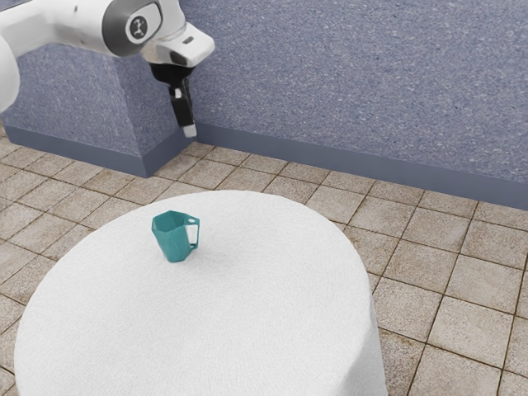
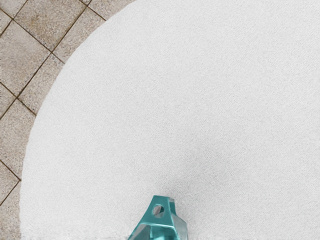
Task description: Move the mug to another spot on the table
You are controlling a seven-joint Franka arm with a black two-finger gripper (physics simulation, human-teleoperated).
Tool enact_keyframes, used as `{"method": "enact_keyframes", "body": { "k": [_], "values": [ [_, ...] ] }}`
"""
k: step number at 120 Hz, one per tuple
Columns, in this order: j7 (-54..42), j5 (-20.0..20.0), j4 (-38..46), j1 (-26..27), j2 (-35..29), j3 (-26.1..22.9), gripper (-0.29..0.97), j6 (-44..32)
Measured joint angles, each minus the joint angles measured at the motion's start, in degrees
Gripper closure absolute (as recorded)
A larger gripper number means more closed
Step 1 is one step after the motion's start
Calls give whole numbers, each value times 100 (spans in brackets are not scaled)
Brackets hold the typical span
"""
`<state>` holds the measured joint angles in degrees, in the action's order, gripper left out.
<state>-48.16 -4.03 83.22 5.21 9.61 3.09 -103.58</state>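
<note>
white and grey, the arm point(image 1: 82, 25) comes in from the exterior view's upper left and stops high above the table. its black gripper point(image 1: 189, 129) hangs off the end, pointing down and a little toward the exterior view's right, with a pale tip at the bottom. i see it side-on, so i cannot tell whether the jaws stand open or closed. it hangs up in the air, in front of the blue speckled wall point(image 1: 355, 74), touching nothing.

below it and well apart stands the mug point(image 1: 174, 235), teal and faceted, narrower at the base than at the rim. it sits upright on the round white table point(image 1: 272, 313), in the part nearest the edge on the exterior view's left and toward the far edge. its handle point(image 1: 193, 233) points to the exterior view's right, and a soft shadow falls on the same side.

further right the tabletop runs on to its curved edge, and past that lie brown stone floor tiles point(image 1: 445, 264).

from the wrist view the mug point(image 2: 161, 222) shows close under the hand, with the hole of its handle point(image 2: 158, 210) plain to see. it stands on the table point(image 2: 190, 100) not far from the rim, and floor tiles point(image 2: 25, 50) lie beyond the curve.
</note>
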Motion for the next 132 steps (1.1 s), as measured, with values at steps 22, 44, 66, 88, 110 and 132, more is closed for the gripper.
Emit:
{"method": "enact_keyframes", "body": {
  "k": [22, 44, 66, 88, 110, 132],
  "values": [
    [838, -131, -5, -20, 36, -15, 1, 164],
    [1450, -176, -146, -52, 1114, 217, 0, 4],
    [1795, -158, -381, -309, 2051, 248, 0, -194],
    [1516, 40, -863, -508, 2630, 198, 0, -266],
    [1046, 202, -915, -622, 2918, 173, 0, -289],
    [492, 327, -932, -631, 3138, 158, 0, -292]
  ]
}}
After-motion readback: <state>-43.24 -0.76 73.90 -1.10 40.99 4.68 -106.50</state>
